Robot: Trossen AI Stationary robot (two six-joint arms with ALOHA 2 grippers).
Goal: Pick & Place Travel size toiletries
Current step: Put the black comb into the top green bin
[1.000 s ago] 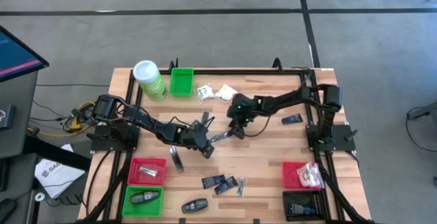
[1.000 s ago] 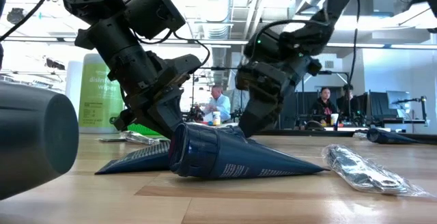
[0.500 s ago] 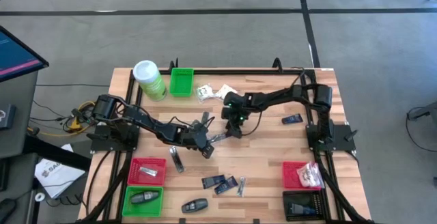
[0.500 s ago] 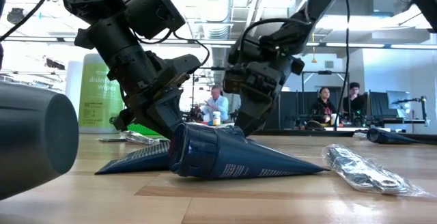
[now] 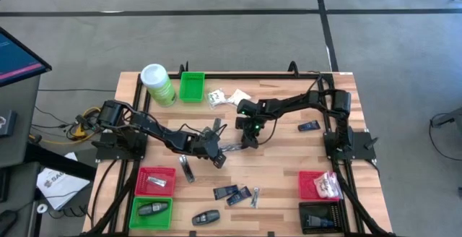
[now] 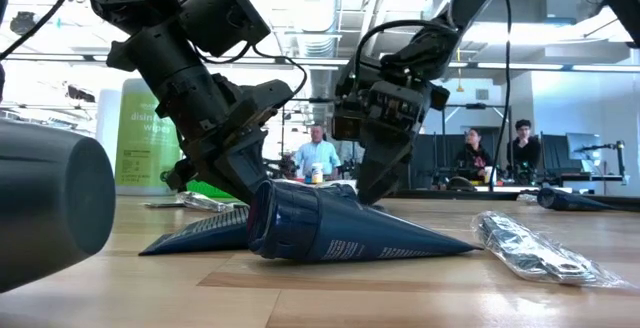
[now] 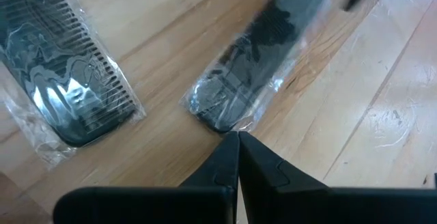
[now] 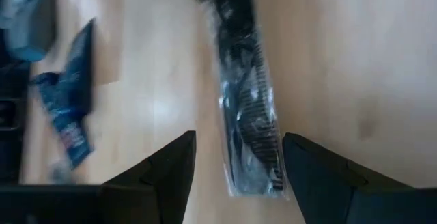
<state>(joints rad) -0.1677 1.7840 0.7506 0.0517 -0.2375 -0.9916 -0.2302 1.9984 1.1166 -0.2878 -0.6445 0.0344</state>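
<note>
An open-plan lab or office is indicated by exposed ceiling ducts, seated people at desks, a monitor and grey carpet around the wooden table.

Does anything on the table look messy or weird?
Nothing looks spilled or broken. Some packets lie loose on the table outside the bins, like the wrapped comb both arms reach toward. The left end effector is shut beside it; the right end effector is open above it.

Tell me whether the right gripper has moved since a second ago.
Yes. In the high view the right gripper has shifted slightly down the picture.
</note>
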